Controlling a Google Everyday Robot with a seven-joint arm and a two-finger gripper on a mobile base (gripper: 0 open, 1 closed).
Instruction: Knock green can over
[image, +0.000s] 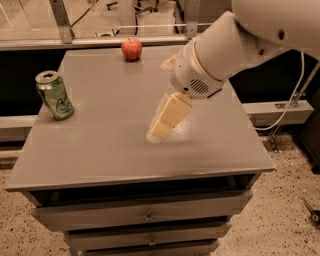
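Over table (100, 150) centre — claw (161, 125), far from upright green can (54, 95)

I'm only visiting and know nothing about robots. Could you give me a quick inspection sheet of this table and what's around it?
Surface: grey table, with drawers beneath.
Job's things: green can, standing near the left edge.
Clutter: red apple at the far edge.
Grippers: gripper hovers over mid-table, well apart from the can.
Cables: white cable hanging at right.
Surroundings: speckled floor.
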